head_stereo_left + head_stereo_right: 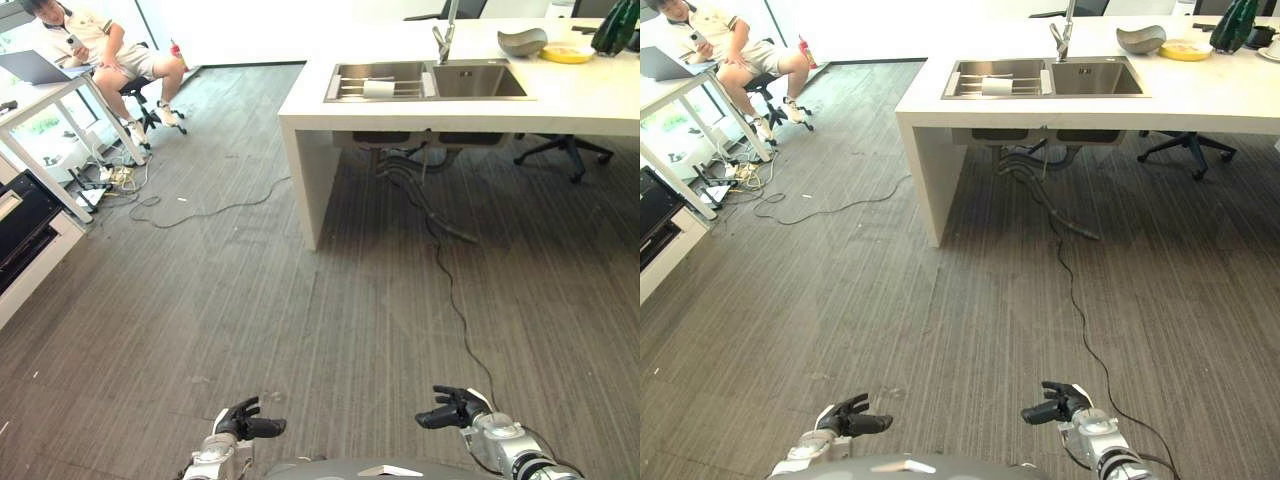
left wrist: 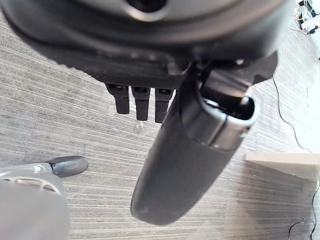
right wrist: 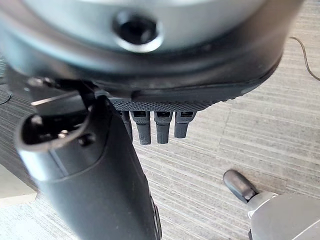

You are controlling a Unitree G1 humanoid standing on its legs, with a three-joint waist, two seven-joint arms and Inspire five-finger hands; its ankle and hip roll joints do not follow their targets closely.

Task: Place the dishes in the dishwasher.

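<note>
Both dark hands low over the grey striped carpet floor [image 1: 230,300], palms facing each other: left hand [image 1: 243,422] with fingers [image 2: 141,102] straight and loosely spread, thumb out, nothing held; right hand [image 1: 450,407] likewise, fingers [image 3: 161,126] extended and relaxed, thumb forward, empty. Well ahead of the fingertips, a white rectangular counter [image 1: 560,100] with a double stainless steel sink [image 1: 425,80] set into it and a steel tap [image 1: 443,35] at the back edge. In the sink's left basin, a wire rack with a small white piece [image 1: 378,88] lying on it, kind unclear. Far beyond the right hand's fingers, at the counter's far right end, the dishes: a grey curved bowl [image 1: 522,41] resting tilted, just beside it a flat yellow plate [image 1: 567,53], and past that a dark green glossy object [image 1: 615,28], cut off by the frame. Under the counter, grey drain hoses and a black cable [image 1: 450,290] trailing across the floor toward the right hand's fingers. Behind the counter, a black office chair base [image 1: 565,152]. Far off beyond the left hand's fingers, a seated person [image 1: 95,50] at a white desk [image 1: 30,105] with an open laptop [image 1: 35,67]; nearer on that side, a dark low appliance front [image 1: 20,230] at the frame edge.
</note>
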